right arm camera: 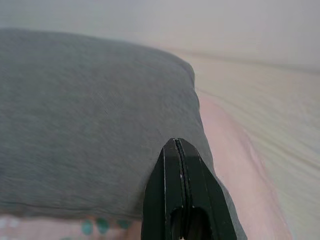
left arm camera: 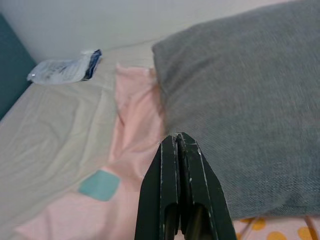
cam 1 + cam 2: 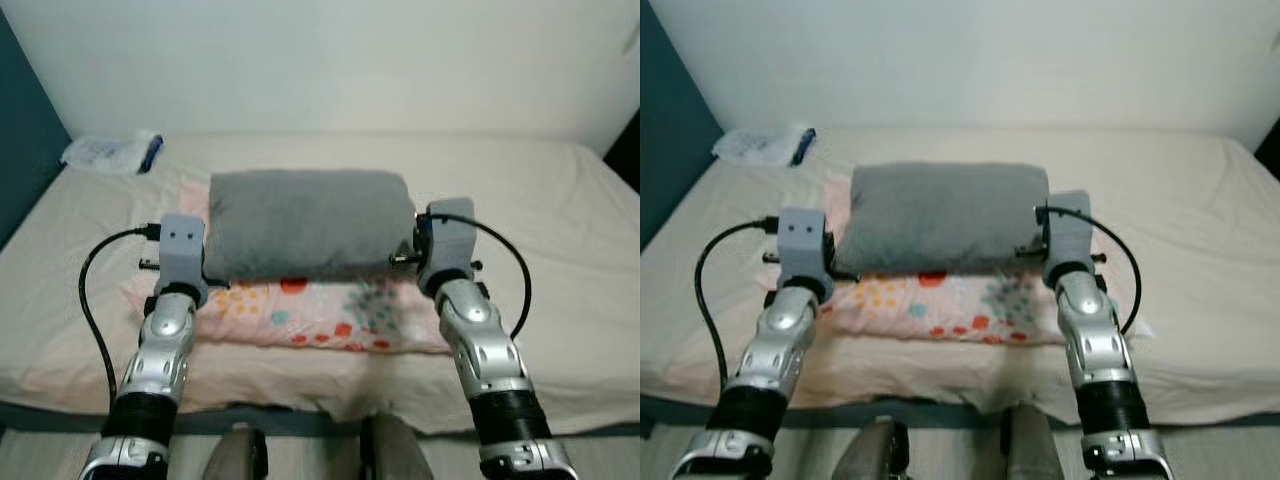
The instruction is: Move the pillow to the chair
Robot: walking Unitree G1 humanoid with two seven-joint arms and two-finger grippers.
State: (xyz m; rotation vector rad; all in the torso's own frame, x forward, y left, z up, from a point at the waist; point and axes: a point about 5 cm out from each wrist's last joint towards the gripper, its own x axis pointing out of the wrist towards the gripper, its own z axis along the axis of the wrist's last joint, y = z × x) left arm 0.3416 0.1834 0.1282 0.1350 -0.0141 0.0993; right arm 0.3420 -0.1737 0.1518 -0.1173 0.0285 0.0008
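While both silver arms reach forward over the bed's near edge, the plump grey fabric pillow [image 3: 308, 222] lies mid-mattress on a pink blanket with coloured dots [image 3: 320, 312], which rests on the beige bed sheet [image 3: 560, 220]. Left gripper [image 2: 178, 141]: fingers clenched together with nothing between them, tips against the pillow's 9 o'clock end. Right gripper [image 1: 177, 145]: likewise pressed closed and empty, tips at the pillow's 3 o'clock end. Pillow sits between the two wrists. From the pillow, a clear plastic packet with a blue end [image 3: 112, 152] lies at 10 o'clock, near the teal wall [image 3: 25, 150].
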